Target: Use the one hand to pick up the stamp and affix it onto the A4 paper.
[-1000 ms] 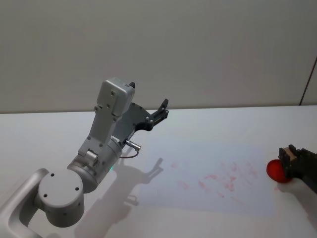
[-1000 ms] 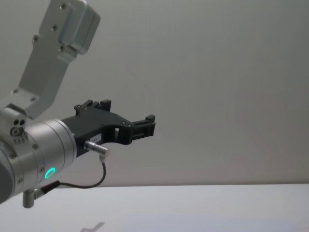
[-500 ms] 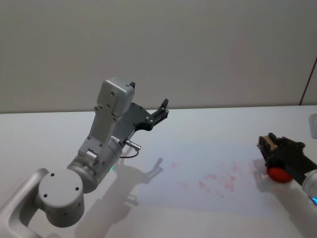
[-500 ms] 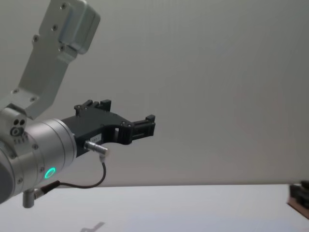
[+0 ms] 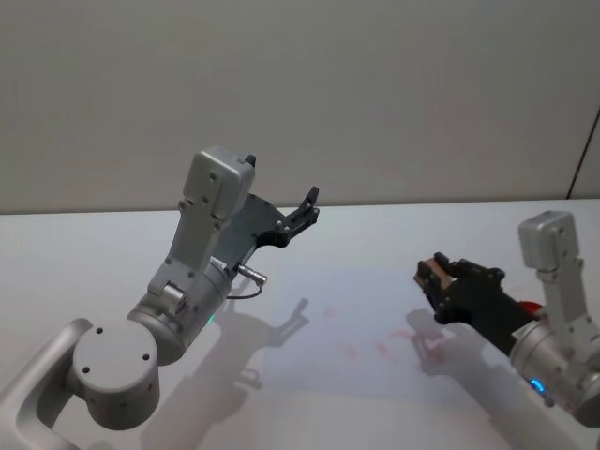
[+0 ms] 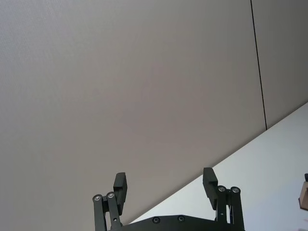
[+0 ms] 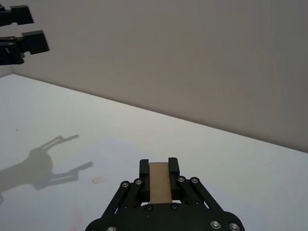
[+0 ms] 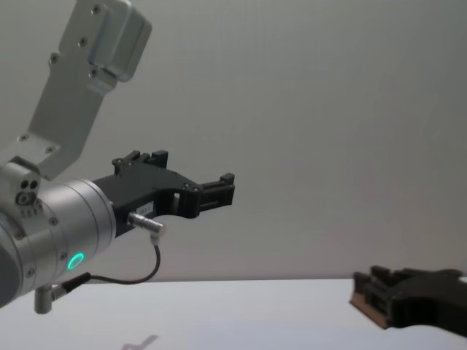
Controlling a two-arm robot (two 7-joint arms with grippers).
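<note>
We see the stamp [image 5: 432, 271] pinched between the jaws of the right gripper [image 5: 437, 279], its long axis running along the fingers and its free end pointing left and far. It hangs above the right part of the A4 paper [image 5: 356, 305], over red smudges [image 5: 384, 349]. The left gripper [image 5: 310, 200] is raised at far left, jaws spread, well apart.
</note>
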